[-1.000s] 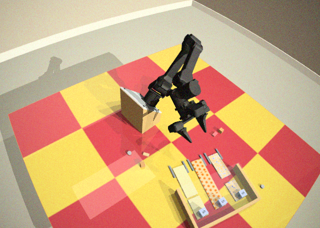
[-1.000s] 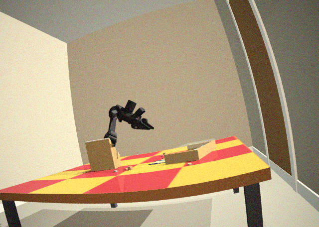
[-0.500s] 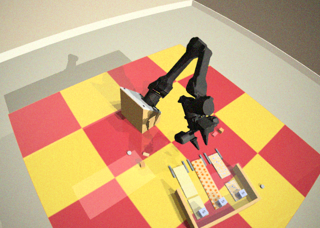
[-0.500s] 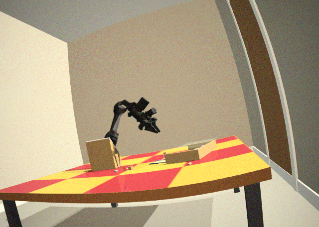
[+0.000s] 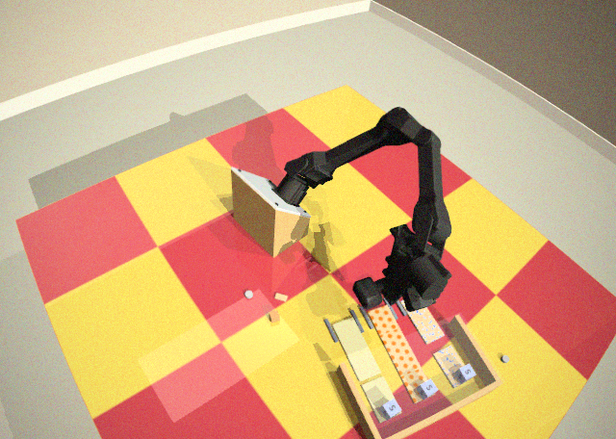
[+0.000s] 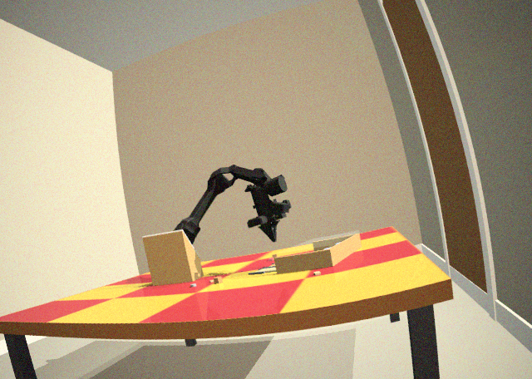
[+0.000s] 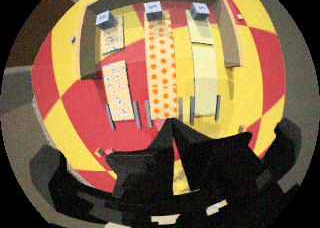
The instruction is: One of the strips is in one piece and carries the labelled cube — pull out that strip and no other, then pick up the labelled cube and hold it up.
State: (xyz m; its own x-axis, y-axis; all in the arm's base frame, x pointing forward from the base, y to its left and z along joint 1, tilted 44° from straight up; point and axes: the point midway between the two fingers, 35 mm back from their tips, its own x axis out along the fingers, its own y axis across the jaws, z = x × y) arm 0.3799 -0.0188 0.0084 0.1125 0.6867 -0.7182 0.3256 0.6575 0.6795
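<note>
Lengthwise, dotted strip point(image 5: 397, 344) point(image 7: 161, 58) apparently pointing boxward.

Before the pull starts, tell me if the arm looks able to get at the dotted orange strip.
Probably yes: the gripper hangs above the near end of the strip, which nothing covers, though its fingers are shut.

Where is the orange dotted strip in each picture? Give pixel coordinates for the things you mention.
Top: the orange dotted strip point(image 5: 397, 347) point(image 7: 161, 63) is low, right of the middle.
Exterior: I can't pick it out; the box walls block the view.
Wrist: upper middle, between two other strips.
Shared landmark: the low wooden walls point(image 5: 439, 410) point(image 6: 304, 262) point(image 7: 232, 43).
</note>
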